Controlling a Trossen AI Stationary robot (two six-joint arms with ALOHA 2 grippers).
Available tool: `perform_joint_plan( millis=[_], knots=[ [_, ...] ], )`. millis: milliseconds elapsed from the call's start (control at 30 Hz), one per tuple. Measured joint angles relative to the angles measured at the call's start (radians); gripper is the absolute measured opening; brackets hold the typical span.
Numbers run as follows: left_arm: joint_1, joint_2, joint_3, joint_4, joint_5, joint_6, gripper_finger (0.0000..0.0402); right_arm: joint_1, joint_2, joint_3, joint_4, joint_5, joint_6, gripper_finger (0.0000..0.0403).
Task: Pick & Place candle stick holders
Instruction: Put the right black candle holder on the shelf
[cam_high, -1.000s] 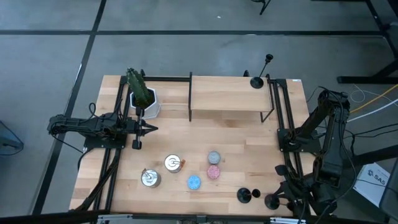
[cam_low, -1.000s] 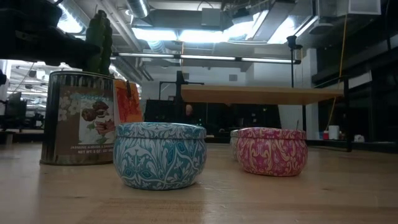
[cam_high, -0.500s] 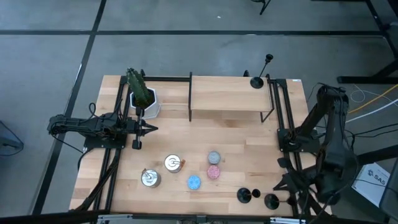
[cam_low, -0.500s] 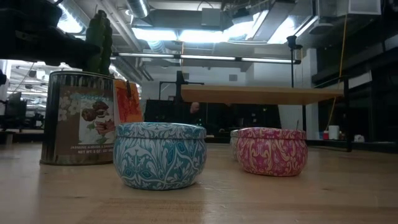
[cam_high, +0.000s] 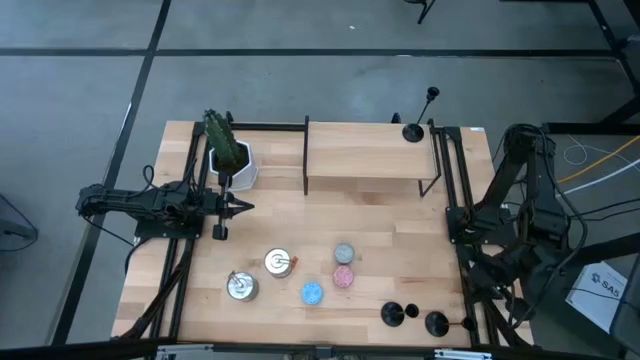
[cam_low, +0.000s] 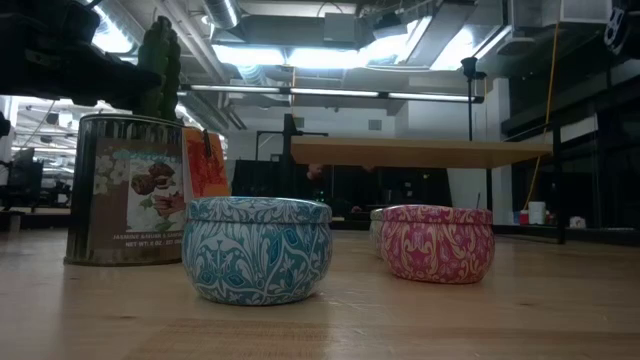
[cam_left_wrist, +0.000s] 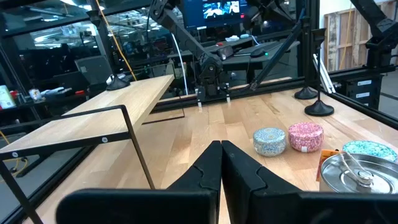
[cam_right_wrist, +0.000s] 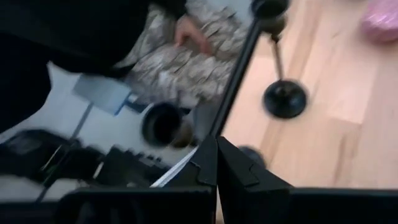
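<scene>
The right gripper (cam_right_wrist: 216, 163) hangs past the table's near right corner with its fingers pressed together on nothing — in its own wrist view the closed tips point at the table edge and the floor beyond. Just ahead of those tips stands a candle stick holder (cam_right_wrist: 285, 96), round base flat on the wood, thin stem rising to a small cup; its long axis is vertical, cup end up. From above, two holders cluster at that near right corner (cam_high: 413, 313), each seen almost end-on, so both appear upright. A third holder (cam_high: 413, 131) stands on the raised wooden shelf (cam_high: 365, 150) at the far side, base on the board; its stem shows slanted in the high view, so I cannot tell if it stands quite plumb.

The step in hand looks like the approach to the next pick: one holder seems already placed, two wait. The next move calls for spreading the fingers, coming over a stem and closing on it sideways without knocking the neighbours — they stand close together.

The left gripper (cam_left_wrist: 221, 168) waits clenched and empty near the potted cactus (cam_high: 225, 145).
</scene>
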Motion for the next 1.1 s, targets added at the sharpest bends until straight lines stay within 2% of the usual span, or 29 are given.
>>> perform_joint_plan(
  millis=[67, 333, 600, 833, 1100],
  knots=[
    [0.0, 0.0, 0.0, 0.0, 0.0, 0.0, 0.0004, 0.0, 0.0, 0.0, 0.0, -0.03, 0.019, 0.0002],
    [0.0, 0.0, 0.0, 0.0, 0.0, 0.0, 0.0004, 0.0, 0.004, 0.0, 0.002, -0.037, 0.179, 0.0002],
    [0.0, 0.0, 0.0, 0.0, 0.0, 0.0, 0.0004, -0.001, 0.006, 0.0, 0.009, -0.069, 0.221, 0.0003],
    [0.0, 0.0, 0.0, 0.0, 0.0, 0.0, 0.0004, 0.0, 0.018, 0.0, 0.01, -0.083, 0.199, 0.0012],
    [0.0, 0.0, 0.0, 0.0, 0.0, 0.0, 0.0004, 0.0, 0.019, 0.0, 0.008, -0.131, 0.097, 0.0051]
  ],
)
